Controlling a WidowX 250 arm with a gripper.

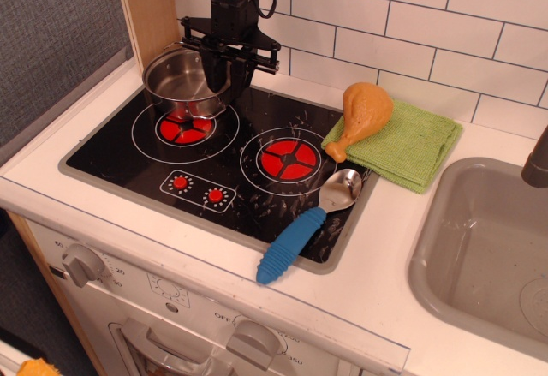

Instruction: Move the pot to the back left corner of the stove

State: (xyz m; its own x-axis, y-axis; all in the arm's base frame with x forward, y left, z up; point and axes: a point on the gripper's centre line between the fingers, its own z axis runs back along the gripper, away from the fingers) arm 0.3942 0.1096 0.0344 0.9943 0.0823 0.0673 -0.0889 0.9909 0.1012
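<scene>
Holding: the pot (178, 83) is let go by the gripper (219, 85), whose jaws are opening at the pot's right-hand rim.
Pot position: it sits over the back left part of the stove (128, 149), above the rear edge of the left burner (184, 128) and close to the wooden panel (147, 12) at the left.
Pot attitude: nearly level, mouth up, tipped only a little; one thin wire handle shows at its front.
Contact with stove: I cannot tell whether the base touches the glass; red from the burner is reflected under it.
Done so far: judged from its place, the carry to the target corner is largely complete.
Left to do: lifting the arm clear.
Possible trim: the pot overlaps the burner ring, so a small shift toward the back and left may be wanted.
Risk: jaws still close to the rim could make the pot tilt or rock as the arm lifts.
Right burner (288, 160): bare, well apart from the pot.
Spoon (304, 226): blue handle, lying across the stove's front right edge, untouched.
Chicken leg (360, 115): resting on the green cloth (407, 146) at the stove's back right.
Sink (479, 247): grey, far right, not involved.
</scene>
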